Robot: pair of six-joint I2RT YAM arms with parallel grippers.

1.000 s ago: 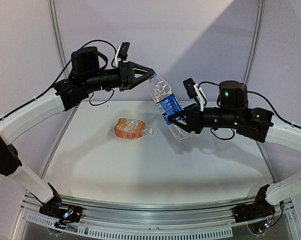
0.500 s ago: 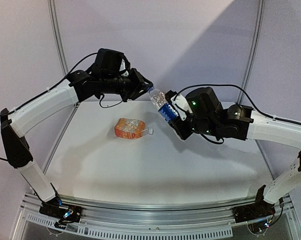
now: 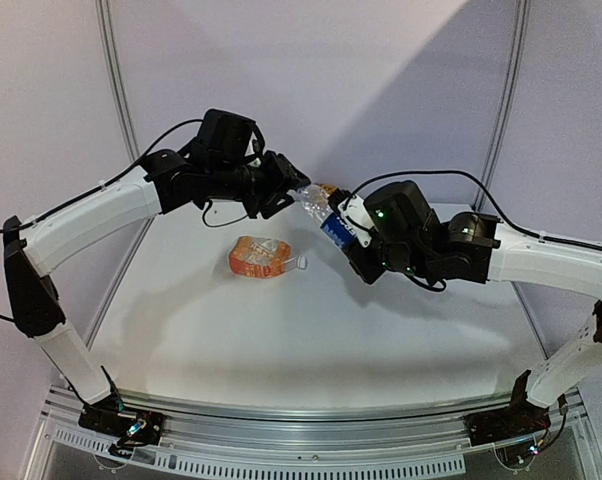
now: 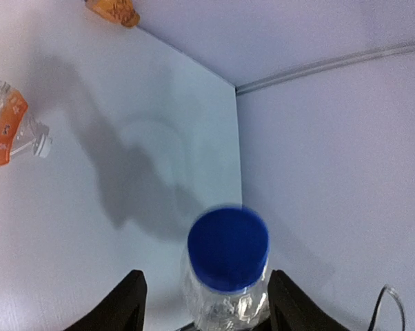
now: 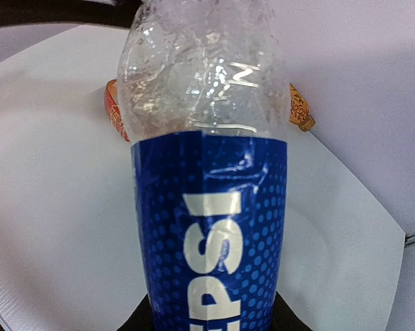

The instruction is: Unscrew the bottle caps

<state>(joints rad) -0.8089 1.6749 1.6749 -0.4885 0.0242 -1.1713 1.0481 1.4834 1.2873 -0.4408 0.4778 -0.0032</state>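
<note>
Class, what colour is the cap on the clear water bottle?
The cap is dark blue; the left wrist view shows it best.

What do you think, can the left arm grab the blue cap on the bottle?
Probably yes. The left gripper sits open with a finger on either side of the blue cap, nothing in between, and the right gripper holds the water bottle.

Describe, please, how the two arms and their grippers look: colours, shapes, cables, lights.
The left arm and the right arm both have long white shells with black joints. Thin black cables loop above each wrist. The left gripper and the right gripper are black, each with two fingers. Small green lights glow on the right arm.
</note>
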